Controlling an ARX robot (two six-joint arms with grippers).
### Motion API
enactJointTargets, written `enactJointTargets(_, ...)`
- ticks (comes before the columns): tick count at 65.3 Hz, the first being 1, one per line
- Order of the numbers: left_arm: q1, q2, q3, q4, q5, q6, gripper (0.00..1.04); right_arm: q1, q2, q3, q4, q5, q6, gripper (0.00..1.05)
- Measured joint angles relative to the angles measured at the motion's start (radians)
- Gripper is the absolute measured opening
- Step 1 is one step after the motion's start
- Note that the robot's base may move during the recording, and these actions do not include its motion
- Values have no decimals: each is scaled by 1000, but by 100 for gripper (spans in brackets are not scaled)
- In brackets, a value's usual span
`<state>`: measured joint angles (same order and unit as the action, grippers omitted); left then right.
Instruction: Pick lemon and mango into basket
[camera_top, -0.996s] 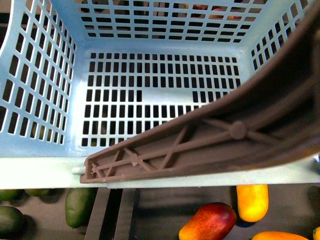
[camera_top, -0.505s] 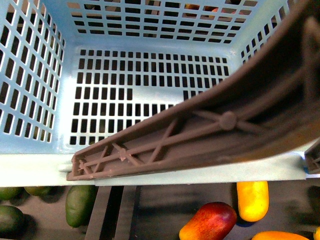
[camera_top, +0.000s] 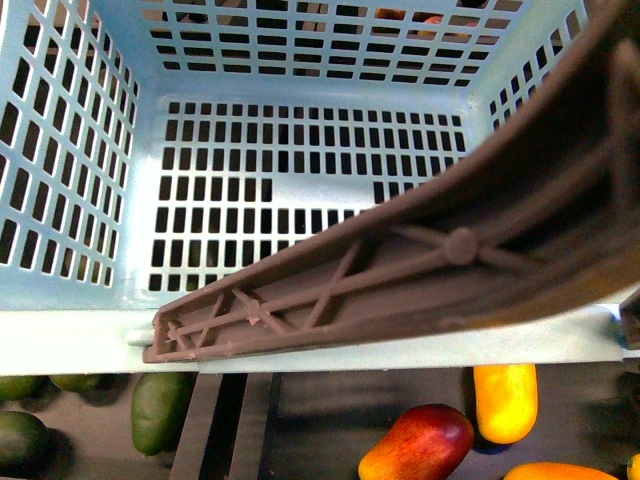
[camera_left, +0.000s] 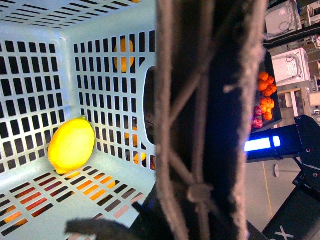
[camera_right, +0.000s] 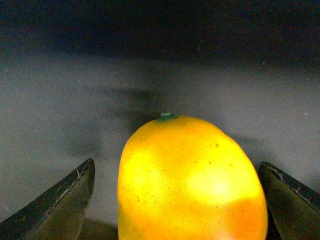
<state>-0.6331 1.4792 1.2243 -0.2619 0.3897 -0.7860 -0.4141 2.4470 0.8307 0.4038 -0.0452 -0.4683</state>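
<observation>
Front view, left to right: dark green fruits (camera_top: 158, 408) lie on the dark surface (camera_top: 320, 420) at the lower left. The aqua basket (camera_top: 60, 330) fills most of the frame above them, and its grey-brown handle (camera_top: 440, 270) arches across the near rim toward the right. Lower right, a red-and-yellow mango (camera_top: 415, 443) lies just beside a yellow-orange fruit (camera_top: 505, 400). Whether that fruit is the one at my right wrist I cannot tell. Left wrist view: the lemon (camera_left: 71, 145) rests inside the basket, on the slotted floor and against a wall near a corner. The handle stands very close to the camera and blocks the middle of the picture. I cannot make out my left end effector here, so I cannot tell how far it is open or whether it holds anything. Right wrist view: the mango (camera_right: 192, 185) lies on the grey surface, stem end pointing away from the camera. My right end effector (camera_right: 175, 164) is spread wide. One of its dark fingers (camera_right: 55, 205) stands on each side of the mango, with a gap on the left side only, and it grips nothing.
</observation>
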Motion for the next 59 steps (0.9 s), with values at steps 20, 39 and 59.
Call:
enactJointTargets(20,0,0,0,0,0,0,5,-31,-69,-61,45,-82,63,65)
enactJointTargets(39,0,0,0,0,0,0,5,-102,-469,-212,87,-294,217,65)
enactJointTargets(59,0,0,0,0,0,0,5,-57,-1051,-285,-21,-450,441,65)
